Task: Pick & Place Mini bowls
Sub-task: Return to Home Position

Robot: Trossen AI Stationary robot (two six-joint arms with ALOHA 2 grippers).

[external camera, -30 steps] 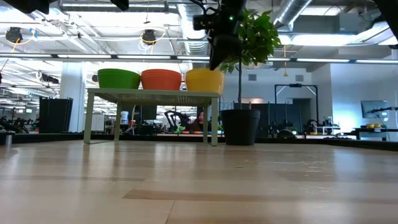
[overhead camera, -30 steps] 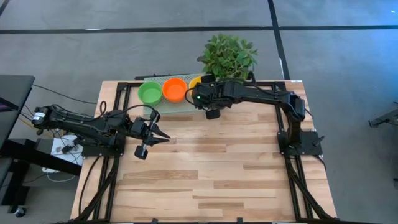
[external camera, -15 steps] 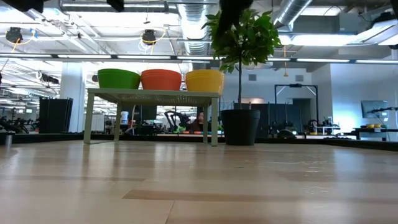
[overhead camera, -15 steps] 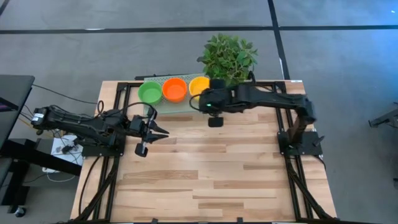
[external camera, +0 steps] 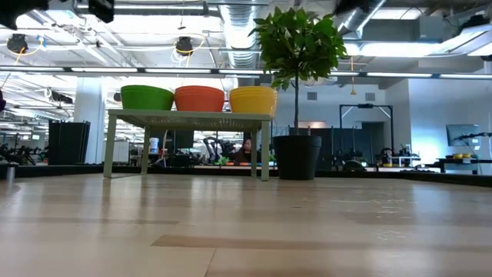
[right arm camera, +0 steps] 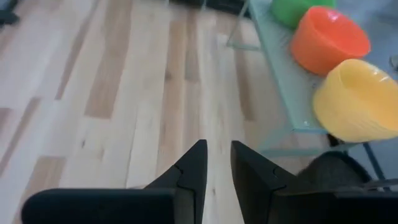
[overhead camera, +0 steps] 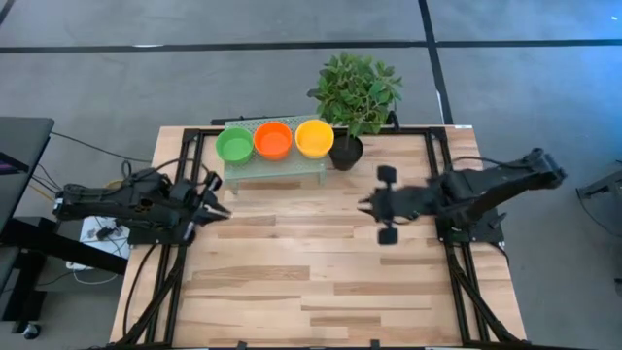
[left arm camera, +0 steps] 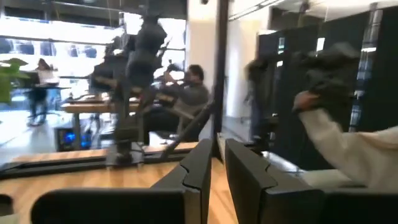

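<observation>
**Overhead layout.** The mini bowls [overhead camera: 273, 140] stand in a row on the pale green shelf [overhead camera: 282, 166] at the 12 o'clock edge of the table [overhead camera: 311, 272]. From 9 towards 3 o'clock they are the green bowls [external camera: 147, 98], orange bowls [external camera: 199, 98] and yellow bowls [external camera: 252, 100]. Each colour is probably a nested stack, though the layers cannot be counted. The black plant pot [overhead camera: 345, 154] sits just beside the yellow bowls, at their 3 o'clock.

The right gripper [overhead camera: 366, 205] hangs over bare table, with the bowls well apart at its 10 to 11 o'clock. Its fingers are drawn to a narrow slit and grip nothing. The left gripper [overhead camera: 222, 209], near the table's 9 o'clock edge, is likewise almost closed and empty. The green bowls lie at its 1 o'clock.
</observation>
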